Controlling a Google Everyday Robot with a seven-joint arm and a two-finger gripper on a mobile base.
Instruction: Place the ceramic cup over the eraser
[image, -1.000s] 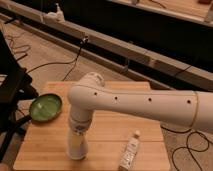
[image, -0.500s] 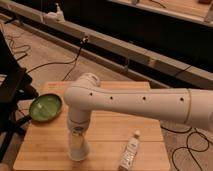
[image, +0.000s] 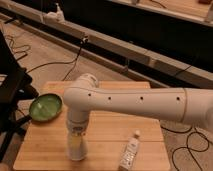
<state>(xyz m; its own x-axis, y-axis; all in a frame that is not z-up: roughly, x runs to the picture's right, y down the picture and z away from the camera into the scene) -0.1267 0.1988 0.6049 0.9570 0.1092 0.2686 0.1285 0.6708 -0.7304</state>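
Over the wooden table (image: 107, 127), near the front-left quarter: the tool (image: 76, 149), pointing straight down at the end of a thick white arm (image: 145, 102) that reaches in from the right edge of the view and bends at a rounded elbow above the table's middle. The tool's lower end sits well above the table surface; a pale, whitish cylindrical form shows there, and it cannot be told whether this is the ceramic cup or part of the tool itself. How far the tool is open, and whether it has hold of anything, cannot be told from this angle.

Ceramic cup: not separately distinguishable; if present, it is at the tool's tip, front-left of the table.

Eraser: not visible anywhere on the table; the arm and tool cover the spot beneath them.

Green bowl (image: 45, 107): round, shallow, sitting at the table's left edge, just beside the arm's vertical section and behind-left of the tool.

Clear bottle (image: 130, 151): lying on its side near the table's front edge, white cap pointing away from the camera, to the right of the tool and apart from it.

Floor (image: 50, 55): brownish, behind the table, with black cables (image: 47, 64) trailing across it.

Dark frame (image: 12, 95): standing at the left, beside the table.
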